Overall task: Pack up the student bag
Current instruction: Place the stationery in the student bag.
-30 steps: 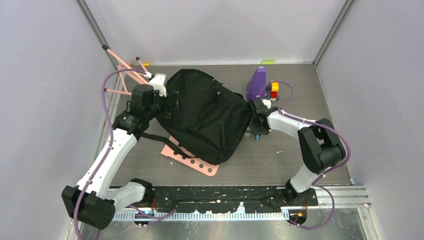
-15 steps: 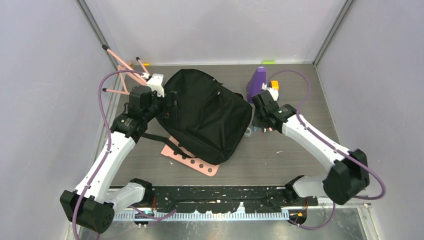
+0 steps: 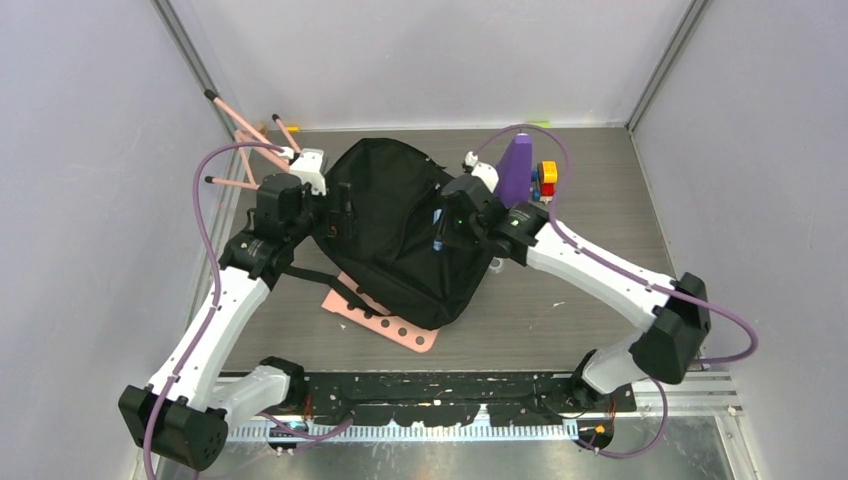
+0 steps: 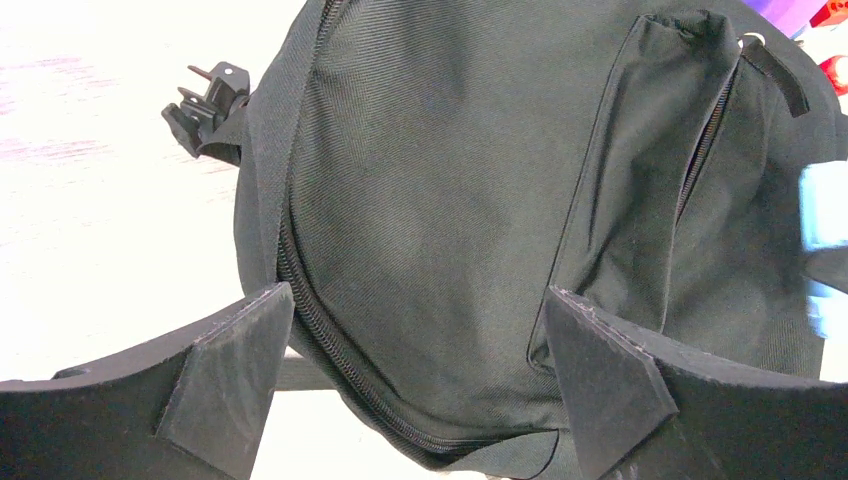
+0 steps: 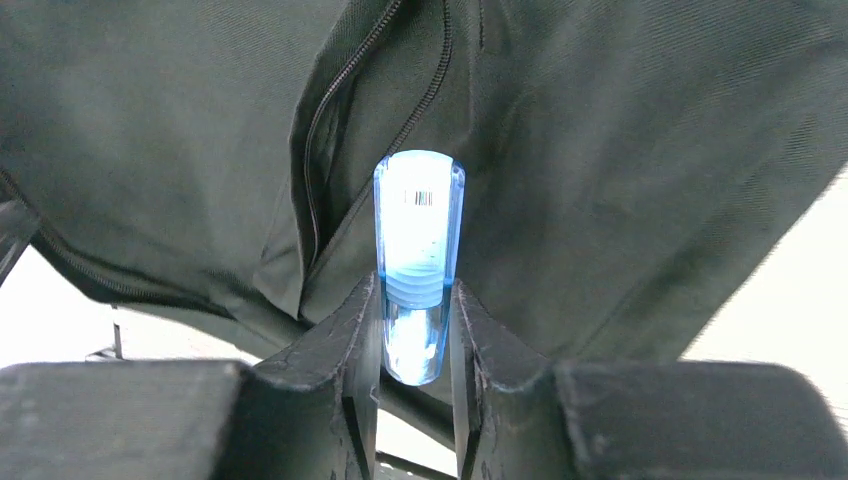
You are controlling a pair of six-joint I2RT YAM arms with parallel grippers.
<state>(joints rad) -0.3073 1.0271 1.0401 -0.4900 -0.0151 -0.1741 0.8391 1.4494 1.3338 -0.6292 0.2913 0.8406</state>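
Observation:
The student bag [image 3: 400, 235] is a big black backpack lying flat in the middle of the table. My right gripper [image 3: 438, 225] hovers over its front and is shut on a translucent blue tube [image 5: 418, 230] with a barcode near its top. In the right wrist view the tube [image 5: 418, 230] points at the front pocket's zipper slit [image 5: 320, 190], which gapes slightly. At the bag's left edge [image 4: 450, 180] my left gripper [image 3: 340, 212] stands wide open, its fingers [image 4: 235, 370] to either side of the main zipper, nothing held. A pale blue blur [image 4: 825, 240] shows at the left wrist view's right edge.
A pink perforated board [image 3: 385, 322] sticks out from under the bag's near corner. A purple cone-shaped object [image 3: 515, 168] and coloured blocks [image 3: 546, 178] stand right of the bag. Pink rods [image 3: 250, 140] lean at the back left. A small clear item [image 3: 495, 265] lies by the bag's right edge.
My right arm swung left from the table beside the bag to above the bag's front, carrying the blue tube. The left arm has hardly moved.

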